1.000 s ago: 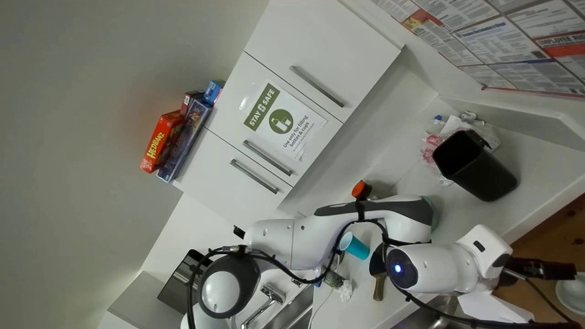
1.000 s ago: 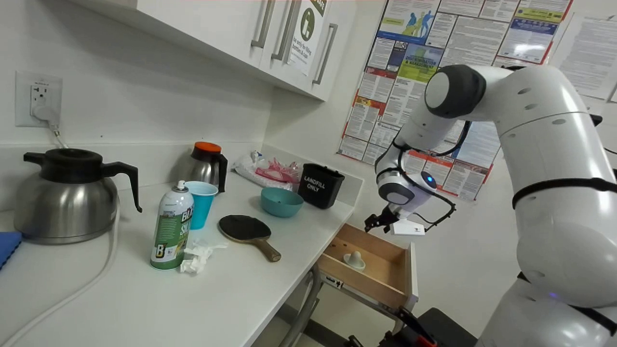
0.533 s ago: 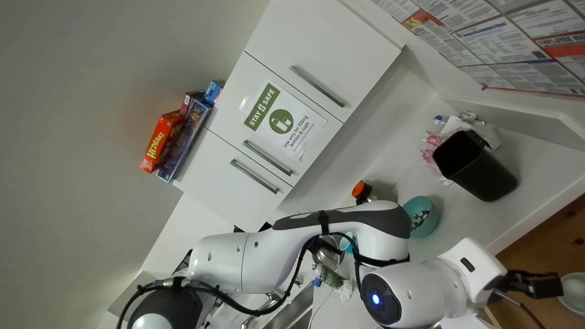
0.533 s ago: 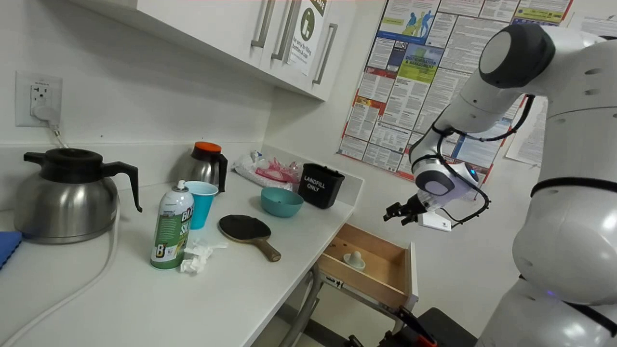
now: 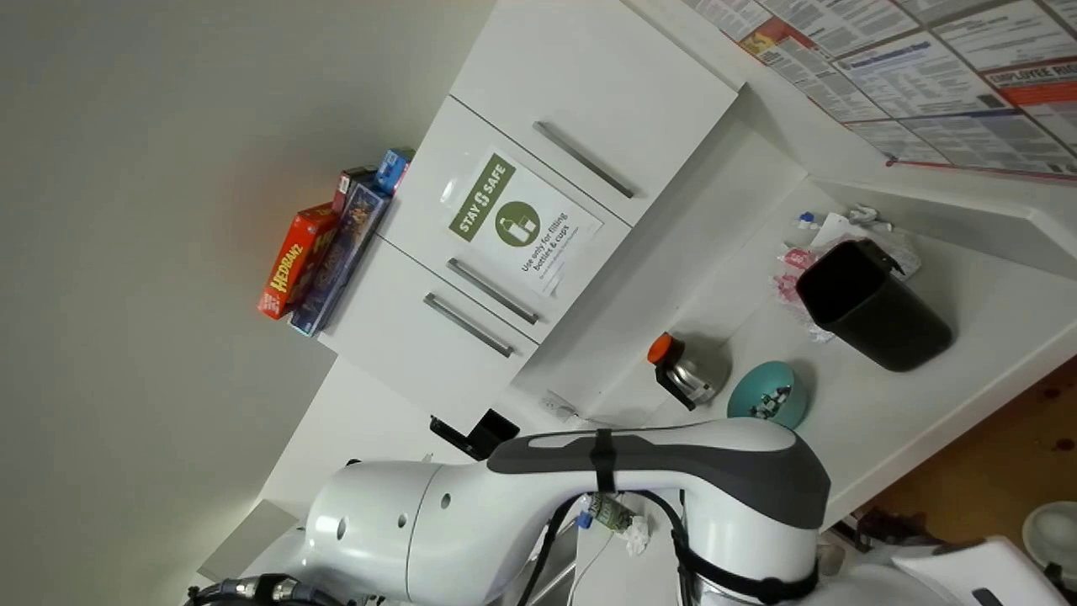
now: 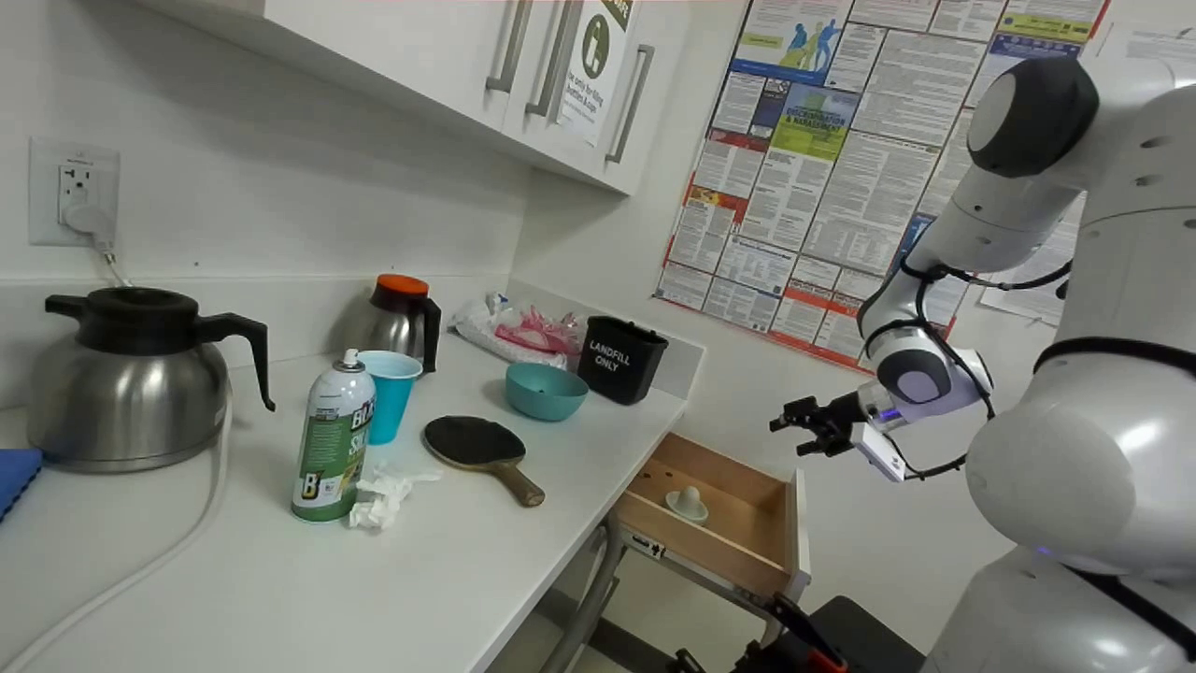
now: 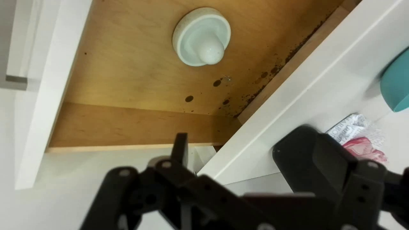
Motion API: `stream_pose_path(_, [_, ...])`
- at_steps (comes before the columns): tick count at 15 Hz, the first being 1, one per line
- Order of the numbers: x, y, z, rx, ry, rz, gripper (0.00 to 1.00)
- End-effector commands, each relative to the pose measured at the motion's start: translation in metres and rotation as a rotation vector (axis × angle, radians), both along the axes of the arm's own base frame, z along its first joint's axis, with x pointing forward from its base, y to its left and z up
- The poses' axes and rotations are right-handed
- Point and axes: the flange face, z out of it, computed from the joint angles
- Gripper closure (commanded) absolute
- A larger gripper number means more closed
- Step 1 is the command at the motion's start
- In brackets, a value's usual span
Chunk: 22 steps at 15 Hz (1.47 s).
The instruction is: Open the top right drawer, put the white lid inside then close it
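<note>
Above the open drawer (image 6: 710,553), arm (image 6: 1065,402) bent.

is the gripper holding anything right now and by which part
Nothing is held; the gripper is open, and the white lid rests in the drawer.

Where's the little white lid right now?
In the wrist view, the white lid is at the top middle, inside the open drawer, with dark spots just below it in the picture.
</note>
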Motion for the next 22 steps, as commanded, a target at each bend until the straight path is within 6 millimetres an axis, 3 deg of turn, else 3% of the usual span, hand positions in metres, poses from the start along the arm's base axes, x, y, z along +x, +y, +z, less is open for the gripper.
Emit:
stream_pose_path(1, [-0.018,-0.013,-0.008,0.120,0.001,-0.024,0.00])
stream_pose_path(4, [-0.033,-0.028,-0.022,0.181,0.015,-0.067,0.00])
stream_pose_path(11, [-0.053,-0.074,-0.084,0.255,0.040,-0.159,0.00])
stream_pose_path(12, [-0.057,-0.081,-0.094,0.280,0.045,-0.167,0.25])
stream_pose_path(14, [-0.063,-0.092,-0.109,0.323,0.042,-0.178,0.34])
stream_pose_path(22, [-0.079,-0.129,-0.146,0.494,-0.046,-0.227,0.97])
